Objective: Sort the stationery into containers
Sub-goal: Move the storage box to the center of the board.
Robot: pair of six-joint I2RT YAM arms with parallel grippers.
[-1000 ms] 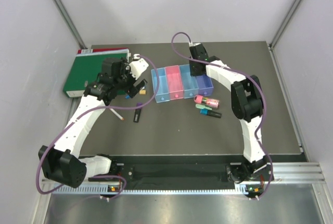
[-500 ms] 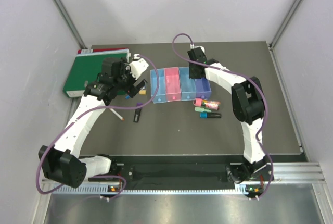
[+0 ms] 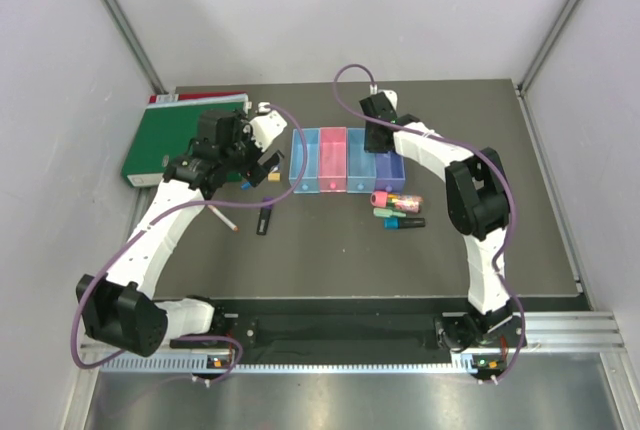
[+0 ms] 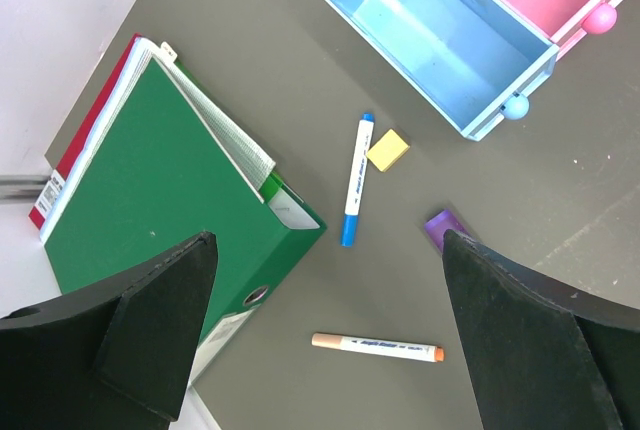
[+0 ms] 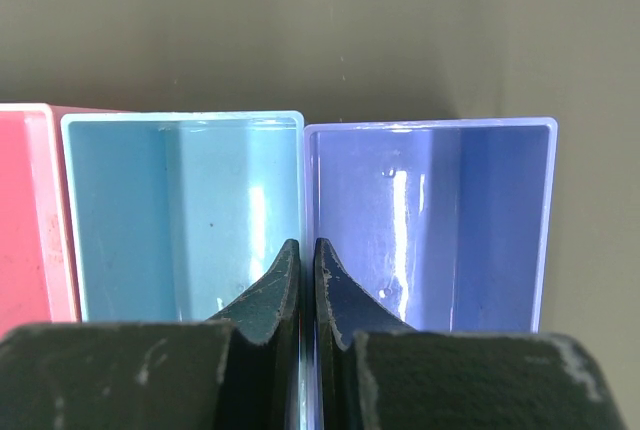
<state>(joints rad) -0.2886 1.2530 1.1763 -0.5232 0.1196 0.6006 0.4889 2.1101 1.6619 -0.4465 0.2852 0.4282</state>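
Between the two rightmost bins [image 5: 305,150], the right gripper [image 5: 308,262] pinches their shared wall, likely to shift the row. Left of the bins, the left gripper [image 4: 322,245] hangs wide open, empty, above pens [image 4: 354,180]; markers [image 3: 398,208] lie in front.

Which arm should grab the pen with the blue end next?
Left. The left tool hangs open right over the blue-ended pen; the right tool is far off, pinched shut on the wall between two bins.
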